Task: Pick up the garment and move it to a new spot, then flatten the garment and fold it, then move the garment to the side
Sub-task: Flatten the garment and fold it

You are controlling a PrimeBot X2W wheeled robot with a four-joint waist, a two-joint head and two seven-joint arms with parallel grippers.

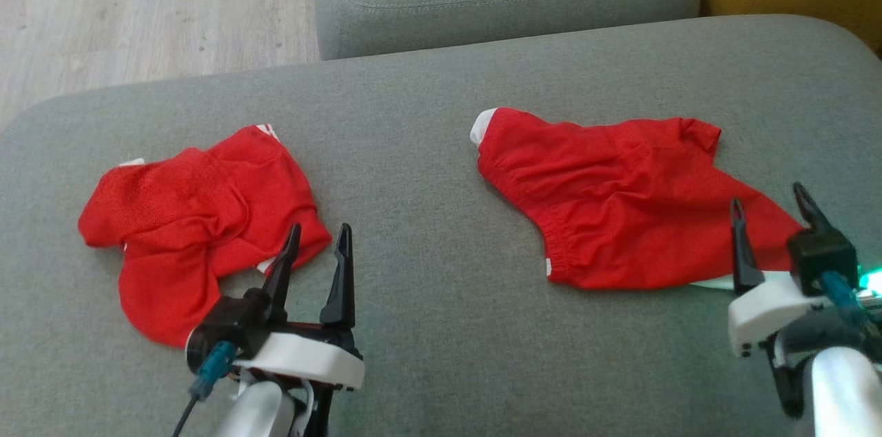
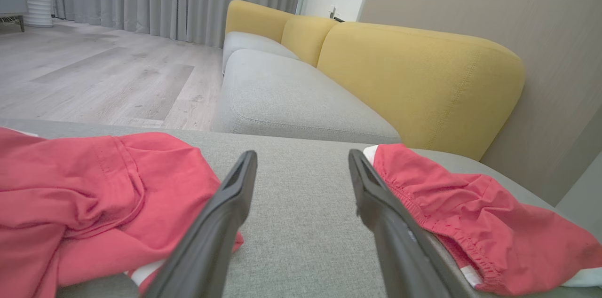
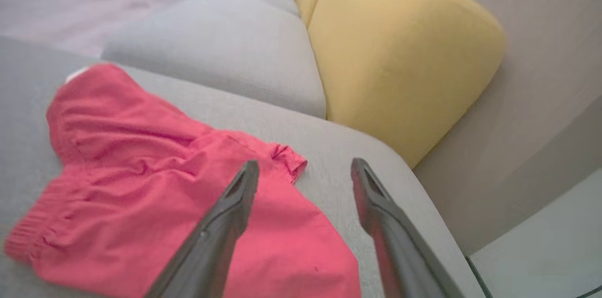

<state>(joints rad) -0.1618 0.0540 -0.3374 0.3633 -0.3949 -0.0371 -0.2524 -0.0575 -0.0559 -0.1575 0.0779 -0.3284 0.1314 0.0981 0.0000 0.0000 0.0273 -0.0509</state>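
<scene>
R gripper (image 1: 768,194) stood spread wide w/ nothing between its fingers, poised at the 4 o'clock corner of the R garment (image 1: 620,196); whether the tips touched cloth couldn't be told. That garment, red shorts w/ an elastic waistband along its 7 o'clock edge, lay part-spread but wrinkled on the 3 o'clock half of the grey seat cushion (image 1: 427,237). L gripper (image 1: 320,227) was likewise spread and empty, just beside the 4 o'clock edge of the L garment (image 1: 186,216), a crumpled red heap on the 9 o'clock half. Bare cushion separated the two pieces. The shorts looked set down, so the step in hand was prob. flattening. To do it well: come in low, pinch the hem corner and the waistband end, both layers together, then draw them apart toward 3 and 9 o'clock w/ the cloth kept close to the cushion, so the ridges pulled out rather than rolled. Cushion edge sat near at 3 o'clock, so short pulls, not one long drag.
</scene>
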